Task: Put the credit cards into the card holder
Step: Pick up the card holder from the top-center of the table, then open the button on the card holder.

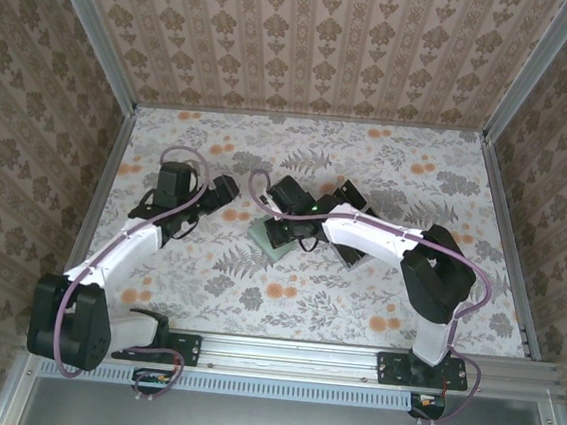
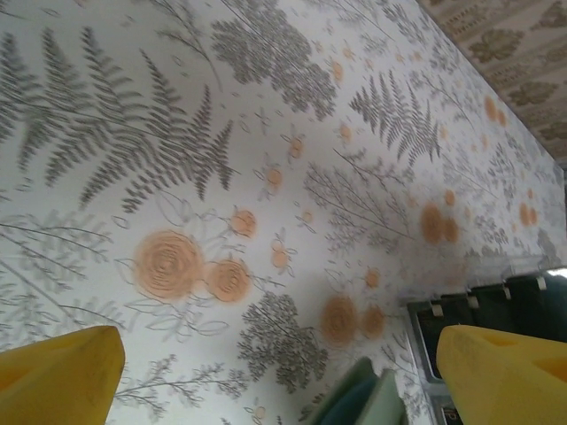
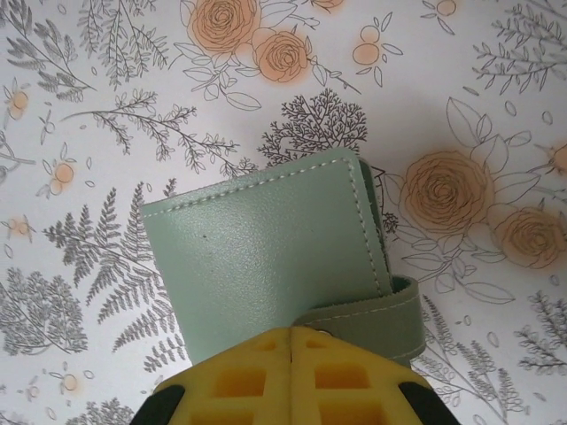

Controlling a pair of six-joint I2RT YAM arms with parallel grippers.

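The card holder [image 3: 257,248] is a sage-green stitched case held tilted above the floral table, its flaps slightly apart, its strap [image 3: 381,319] curling from its right edge round to the front. My right gripper [image 3: 291,332] is shut, its yellow fingertips pressed together on the strap's snap end over the case's near edge. From above, the case [image 1: 264,239] hangs over mid-table under my right gripper [image 1: 287,233]. My left gripper [image 2: 283,381] stands open to the left of the card holder [image 2: 363,400], nothing between its fingers. Dark credit cards [image 2: 496,305] sit in a clear plastic sheet just beyond.
The clear sheet with the dark cards [image 1: 350,197] lies behind my right arm near the table's centre. Patterned walls close in the back and both sides. A metal rail [image 1: 290,354] runs along the near edge.
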